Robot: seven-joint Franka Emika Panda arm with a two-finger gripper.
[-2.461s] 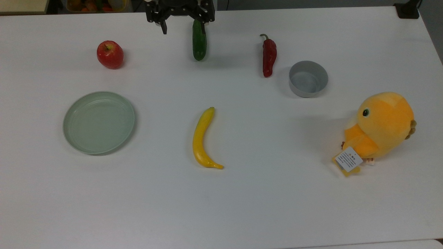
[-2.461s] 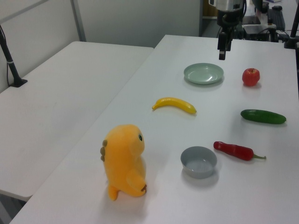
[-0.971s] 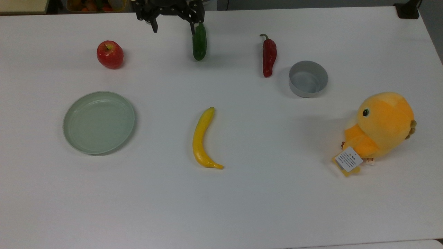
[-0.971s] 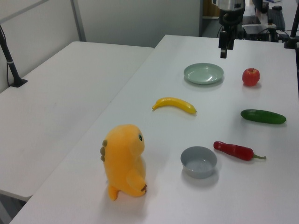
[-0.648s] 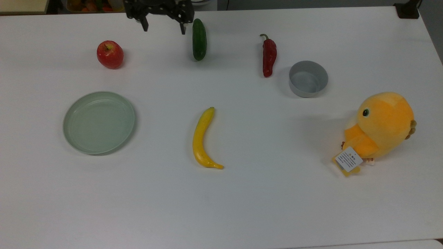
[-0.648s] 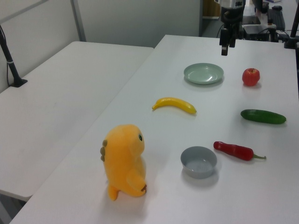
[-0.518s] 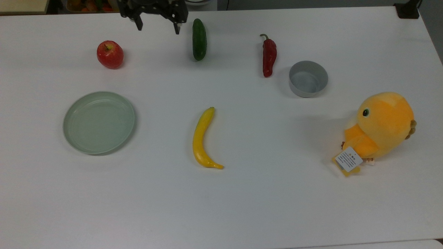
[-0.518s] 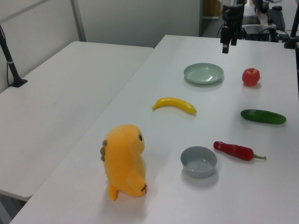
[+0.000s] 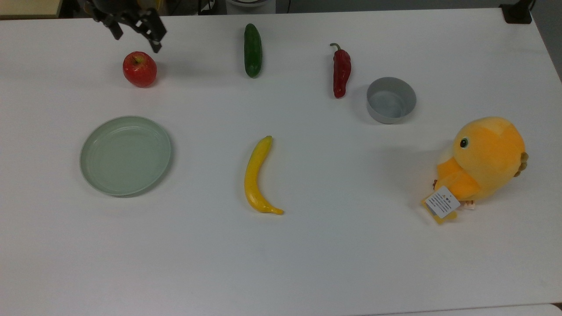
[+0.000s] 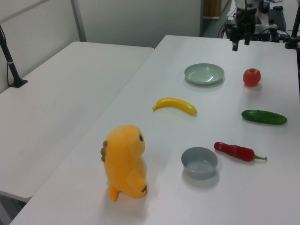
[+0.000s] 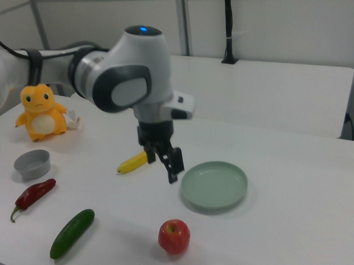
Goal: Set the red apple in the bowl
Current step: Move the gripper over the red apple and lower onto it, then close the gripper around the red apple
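Observation:
The red apple (image 9: 139,69) rests on the white table at the top view's far left; it shows too in the left view (image 10: 251,77) and the right view (image 11: 174,236). My gripper (image 9: 136,38) hangs open and empty in the air, just beyond the apple in the top view, with its fingers turned at a slant. The right view places the gripper (image 11: 162,165) above and behind the apple; the left view has the gripper (image 10: 240,43) up to the apple's left. The grey bowl (image 9: 381,116) stands empty far off at the top view's right, seen again as the bowl (image 10: 199,172) and the bowl (image 11: 31,171).
Between apple and bowl lie a green cucumber (image 9: 253,49) and a red chili pepper (image 9: 341,72). A pale green plate (image 9: 93,175) sits in front of the apple, a banana (image 9: 255,175) at mid-table, and a yellow plush toy (image 9: 483,160) at the top view's right.
The gripper has travelled towards the top view's left, from beside the cucumber to just beyond the apple, and has turned to a slant. It stays open. No object has moved.

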